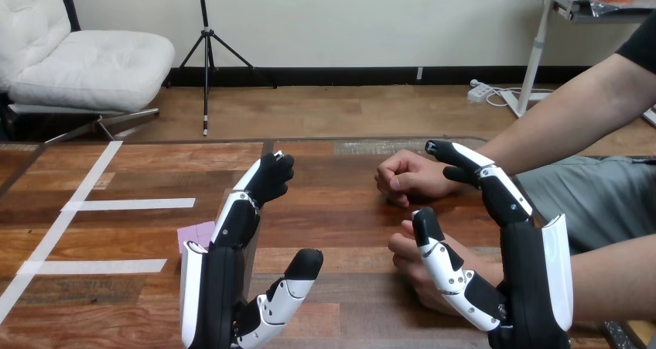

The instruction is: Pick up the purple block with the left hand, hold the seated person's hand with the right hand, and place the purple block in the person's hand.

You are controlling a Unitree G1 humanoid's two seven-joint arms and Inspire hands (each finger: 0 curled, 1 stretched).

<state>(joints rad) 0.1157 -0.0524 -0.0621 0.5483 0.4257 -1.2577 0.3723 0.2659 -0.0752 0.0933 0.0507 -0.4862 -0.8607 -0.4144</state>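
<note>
Wooden desk crossed by white tape strips — both robot hands raised above it, holding nothing.
The left hand has spread, relaxed fingers; the purple block lies on the desk just behind it. The right hand is splayed wide — the person's nearer hand sits beside its thumb, ungrasped.

Count: 1 purple block. Robot: left hand plus right hand, so 2. Person: upper hand, lower hand, so 2. 1 counter.
</note>
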